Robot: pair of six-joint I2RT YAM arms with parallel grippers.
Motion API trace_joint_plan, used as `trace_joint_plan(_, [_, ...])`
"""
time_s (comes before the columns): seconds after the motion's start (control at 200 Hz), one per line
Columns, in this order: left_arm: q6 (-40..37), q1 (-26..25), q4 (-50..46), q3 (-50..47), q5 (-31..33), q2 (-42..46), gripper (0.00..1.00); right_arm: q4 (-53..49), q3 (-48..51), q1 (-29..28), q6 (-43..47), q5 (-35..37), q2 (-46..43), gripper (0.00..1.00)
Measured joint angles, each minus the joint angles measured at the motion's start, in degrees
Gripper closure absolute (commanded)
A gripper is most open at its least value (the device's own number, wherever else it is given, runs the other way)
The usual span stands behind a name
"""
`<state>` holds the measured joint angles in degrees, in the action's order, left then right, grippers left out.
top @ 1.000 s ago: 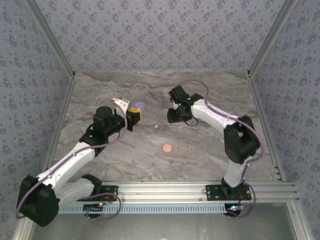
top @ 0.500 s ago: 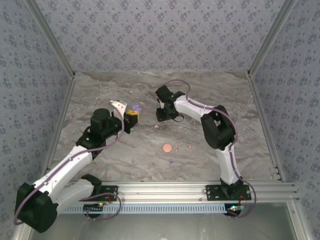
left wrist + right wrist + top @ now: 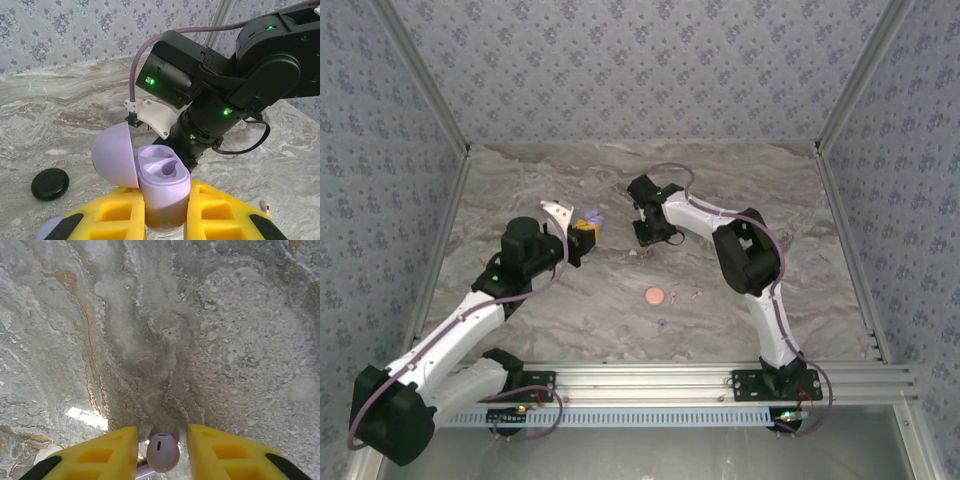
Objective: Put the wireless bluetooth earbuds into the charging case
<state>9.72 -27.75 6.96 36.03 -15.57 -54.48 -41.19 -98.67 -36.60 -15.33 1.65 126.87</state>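
My left gripper (image 3: 167, 212) is clenched on the lilac charging case (image 3: 162, 182) — lid open, sockets facing up. The right gripper (image 3: 162, 434) straddles a lilac earbud (image 3: 162, 452) low over the table (image 3: 200, 315); whether it is pinched yet I cannot tell. The case sits just left of that gripper — a short carry leftward.

A grey-veined marble tabletop (image 3: 570, 310) spreads across the cell, with rust-brown streaks running through it; pale blue floral wallpaper (image 3: 640, 70) rises behind the tabletop's far edge and along both of its sides; slanted aluminium posts (image 3: 420, 75) stand at the tabletop's far corners; a grooved aluminium rail (image 3: 650, 375) runs along the tabletop's near edge; a white slotted strip (image 3: 650, 415) lies just beyond that rail, off the tabletop.
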Motion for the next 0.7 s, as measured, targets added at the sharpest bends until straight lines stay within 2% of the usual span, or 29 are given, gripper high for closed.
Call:
trace_joint_plan(0.36, [0.00,0.00,0.00,0.00,0.00,0.00,1.00,-0.85,-0.59,-0.17,0.90,1.22,0.55,0.73])
trace_joint_plan(0.7, [0.00,0.00,0.00,0.00,0.00,0.00,1.00,-1.95,-0.61,-1.55,1.90,3.78,0.55,0.70])
